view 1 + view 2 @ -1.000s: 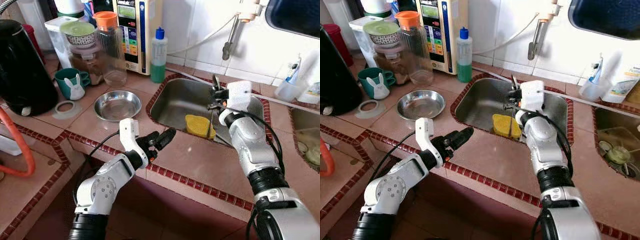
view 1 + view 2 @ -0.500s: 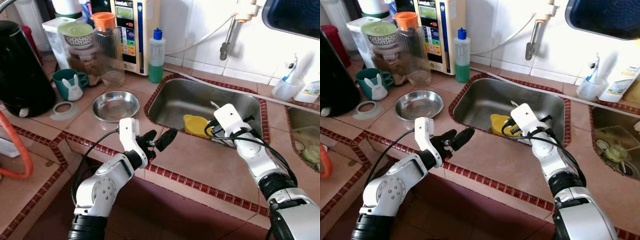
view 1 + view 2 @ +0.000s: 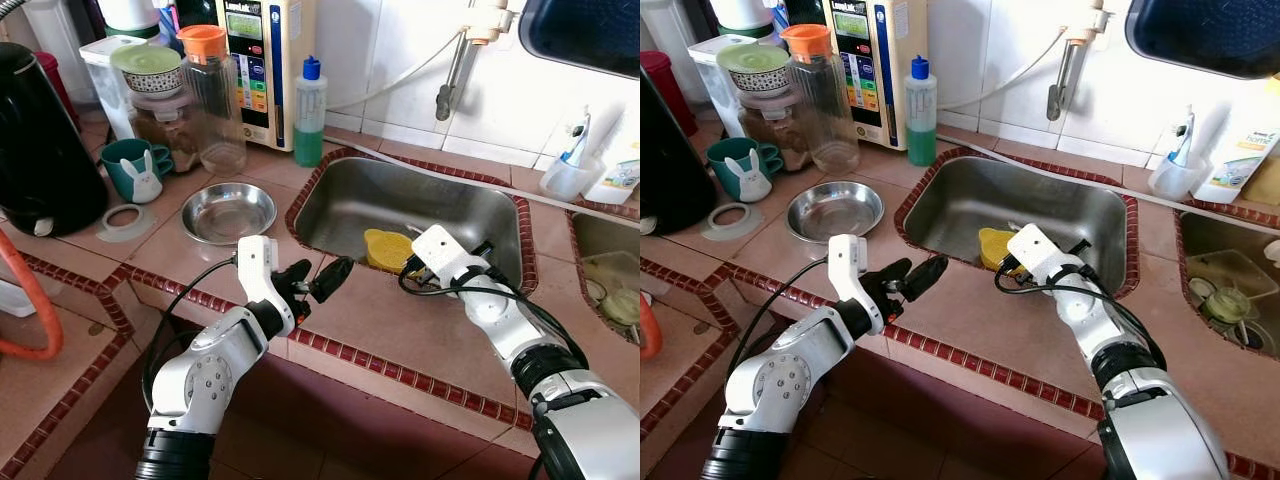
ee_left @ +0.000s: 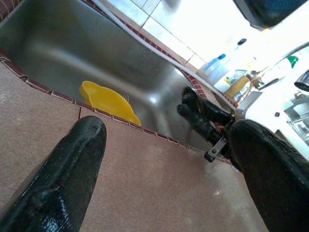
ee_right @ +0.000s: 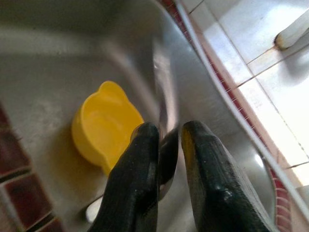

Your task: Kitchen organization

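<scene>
A yellow bowl [image 3: 385, 248] lies in the steel sink [image 3: 400, 195], against its near wall. My right gripper [image 3: 409, 267] is low in the sink just right of the bowl, shut on a thin metal utensil [image 5: 164, 113] whose handle runs out between the fingers [image 5: 145, 159]; motion blur hides which kind of utensil it is. My left gripper [image 3: 318, 280] hovers open over the tiled counter's front edge, left of the sink, with nothing between its fingers [image 4: 72, 164]. The left wrist view looks across the counter at the yellow bowl [image 4: 108, 100] and the right gripper [image 4: 203, 118].
An empty steel bowl [image 3: 228, 210] sits on the counter left of the sink. Behind it stand a green mug [image 3: 135, 165], a glass jar with an orange lid [image 3: 210, 90], a green bottle [image 3: 310, 110] and a black kettle [image 3: 40, 140]. A second sink [image 3: 610, 270] lies at the right.
My right gripper has come down from high over the sink's back to low beside the yellow bowl, still holding the utensil. The left arm has stayed put.
</scene>
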Robot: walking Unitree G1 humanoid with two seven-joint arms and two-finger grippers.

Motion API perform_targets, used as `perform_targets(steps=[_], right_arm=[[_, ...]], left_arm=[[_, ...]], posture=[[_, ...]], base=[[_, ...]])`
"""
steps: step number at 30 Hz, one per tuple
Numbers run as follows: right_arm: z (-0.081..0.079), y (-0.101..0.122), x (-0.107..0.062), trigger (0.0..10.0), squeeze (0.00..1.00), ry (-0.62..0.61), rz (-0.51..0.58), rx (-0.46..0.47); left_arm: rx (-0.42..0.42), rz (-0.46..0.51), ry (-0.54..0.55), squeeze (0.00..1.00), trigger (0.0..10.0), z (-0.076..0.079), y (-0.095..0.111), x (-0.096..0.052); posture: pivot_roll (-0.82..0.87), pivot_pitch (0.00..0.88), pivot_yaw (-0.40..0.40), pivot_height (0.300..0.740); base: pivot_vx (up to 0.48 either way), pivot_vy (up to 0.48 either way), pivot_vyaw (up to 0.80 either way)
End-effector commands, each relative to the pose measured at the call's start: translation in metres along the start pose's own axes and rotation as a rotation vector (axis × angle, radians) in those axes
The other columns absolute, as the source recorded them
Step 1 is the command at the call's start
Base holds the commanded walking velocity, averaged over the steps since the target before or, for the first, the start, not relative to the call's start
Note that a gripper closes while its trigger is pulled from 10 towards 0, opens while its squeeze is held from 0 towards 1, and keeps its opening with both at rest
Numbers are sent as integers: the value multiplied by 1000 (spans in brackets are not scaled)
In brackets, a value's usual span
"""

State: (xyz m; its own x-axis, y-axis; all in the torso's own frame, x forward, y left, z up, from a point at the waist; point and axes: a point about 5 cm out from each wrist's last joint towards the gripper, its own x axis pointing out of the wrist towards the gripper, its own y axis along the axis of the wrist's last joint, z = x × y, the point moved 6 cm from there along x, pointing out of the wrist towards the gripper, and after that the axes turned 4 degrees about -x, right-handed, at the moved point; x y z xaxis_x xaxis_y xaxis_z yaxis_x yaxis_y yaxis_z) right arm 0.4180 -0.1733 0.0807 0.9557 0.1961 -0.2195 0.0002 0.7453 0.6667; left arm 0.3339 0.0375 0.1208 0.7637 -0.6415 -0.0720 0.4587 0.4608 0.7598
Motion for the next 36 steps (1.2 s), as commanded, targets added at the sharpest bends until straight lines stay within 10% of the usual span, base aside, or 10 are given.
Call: perform_targets(steps=[1,10,17,23,31,32,33,34,36], right_arm=[[6,8,3,10000,1000,-9,21,-2],[4,10,4,10000,1000,10,31,16],[22,26,6,10000,1000,-59,104,207],[21,64,-5,10000,1000,-24,301,460],[3,81,-36,10000,1000,55,374,521],[1,81,-41,10000,1000,61,372,521],[-1,81,-45,10000,1000,65,369,522],[-3,82,-49,10000,1000,75,367,525],[-5,82,-54,10000,1000,89,363,530]], left_arm=[[24,7,-6,1000,10000,3,2,0],[28,17,3,1000,10000,2,3,0],[128,91,83,1000,10000,-9,22,2],[264,197,234,1000,10000,-38,70,11],[337,233,484,1000,10000,-80,97,9],[316,236,518,784,10000,-87,99,8],[300,238,534,784,10000,-91,100,8],[298,233,565,0,10000,-96,100,6],[306,229,605,0,10000,-103,102,5]], posture=[[164,0,-2,740],[165,0,-7,740],[156,0,-5,740],[124,0,3,740],[96,0,10,740],[91,0,11,740],[88,0,12,740],[83,0,14,740],[79,0,16,740]], base=[[0,0,0],[0,0,0],[0,0,0],[0,0,0],[0,0,0],[0,0,0],[0,0,0],[0,0,0],[0,0,0]])
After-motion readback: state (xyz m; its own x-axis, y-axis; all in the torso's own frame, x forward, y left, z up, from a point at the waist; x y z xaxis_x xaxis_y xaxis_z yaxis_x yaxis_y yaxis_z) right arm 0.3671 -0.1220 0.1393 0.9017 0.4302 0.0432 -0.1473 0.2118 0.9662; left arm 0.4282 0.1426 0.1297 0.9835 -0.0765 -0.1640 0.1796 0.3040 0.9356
